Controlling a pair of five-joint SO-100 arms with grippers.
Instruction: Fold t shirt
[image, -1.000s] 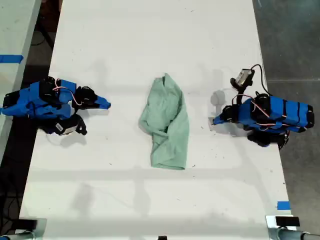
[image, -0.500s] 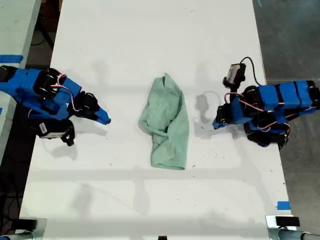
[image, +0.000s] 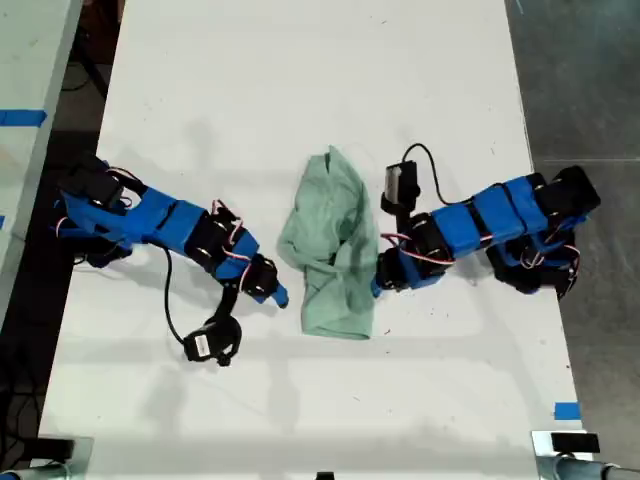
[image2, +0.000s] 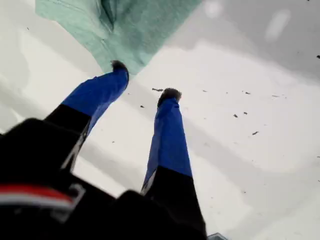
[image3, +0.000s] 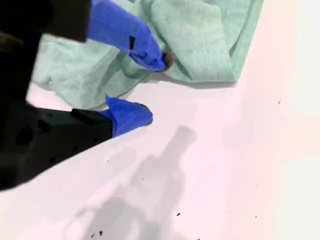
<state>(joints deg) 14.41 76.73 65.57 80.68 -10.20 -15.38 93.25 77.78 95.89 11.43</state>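
The pale mint-green t shirt (image: 333, 250) lies crumpled in a long heap at the middle of the white table (image: 300, 90). My first gripper (image: 277, 296) reaches in from the exterior view's left and stands open at the shirt's lower edge on that side. In the first wrist view my first gripper (image2: 145, 80) has one fingertip (image2: 119, 66) at the edge of the t shirt (image2: 125, 25). My second gripper (image: 379, 284) comes from the exterior view's right, open, at the shirt's other edge. In its wrist view my second gripper (image3: 156, 89) has one finger (image3: 150, 50) over the t shirt (image3: 200, 35), the other on the table.
The second arm's camera and cable (image: 400, 182) stand just beside the shirt. The first arm's camera (image: 210, 345) hangs near the table's front. Blue tape (image: 567, 411) marks the exterior view's lower right corner. A second table (image: 25, 60) borders the exterior view's left, dark floor (image: 590, 80) its right.
Both arms have stretched from the table's sides in to the shirt. Each gripper now stands at one edge of the cloth. The shirt itself has not moved.
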